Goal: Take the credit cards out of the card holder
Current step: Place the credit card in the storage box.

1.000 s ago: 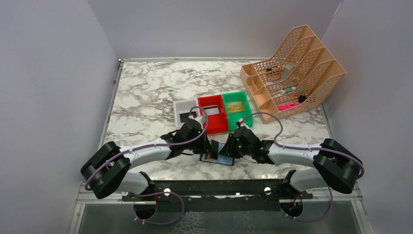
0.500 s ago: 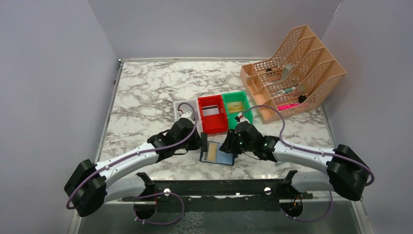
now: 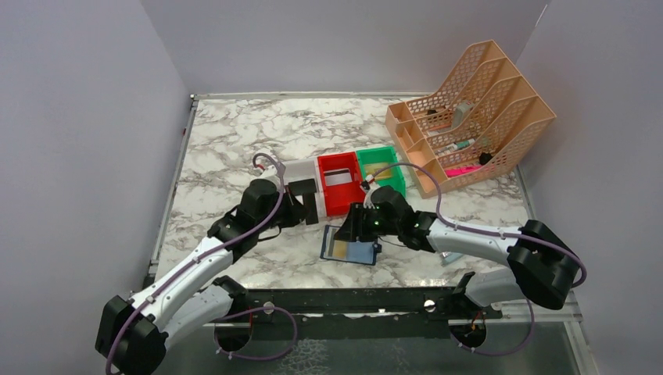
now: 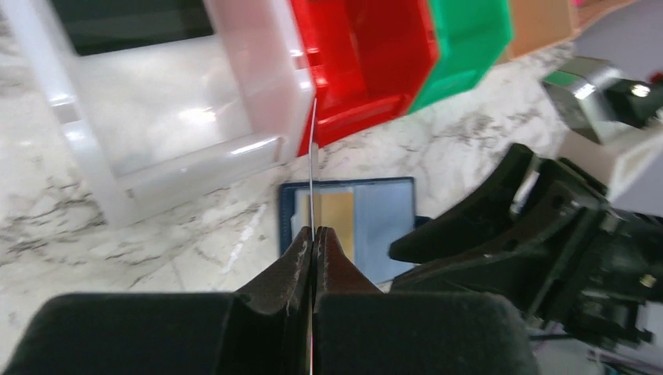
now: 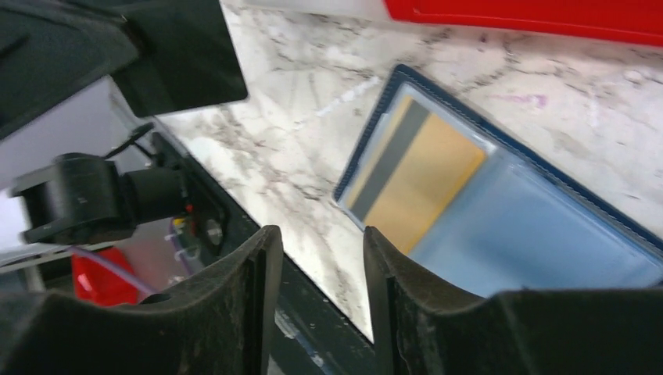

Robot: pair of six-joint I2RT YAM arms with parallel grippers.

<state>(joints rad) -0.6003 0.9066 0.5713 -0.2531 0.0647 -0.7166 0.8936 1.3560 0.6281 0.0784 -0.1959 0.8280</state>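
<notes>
The card holder (image 3: 349, 248) lies spread open on the marble table (image 3: 234, 141), just below the middle of the overhead frame, its paler blue inside facing up. A gold card (image 3: 338, 246) with a dark stripe sits tucked in its left pocket; the right pocket shows only blue lining. The left pincer (image 3: 306, 201) is left of centre, clenched on a black card (image 3: 312, 205) that stands on edge. From the left wrist camera that card shows as a thin upright line rising from the closed fingertips, in front of the seam between the white bin (image 3: 293, 173) and the red bin (image 3: 342, 187). The card is off the table and clear of the holder. The right pincer (image 3: 356, 226) hangs just above the holder's upper edge, released. Its own camera shows the two dark fingers (image 5: 250, 312) apart, with bare marble and the table's edge in the gap and nothing between them. A whitish card (image 3: 338, 178) lies inside the red bin. The green bin (image 3: 387, 160) stands against the red bin's right side, partly covered by the right arm. A peach mesh organiser (image 3: 469, 117) fills the upper right of the overhead frame.
</notes>
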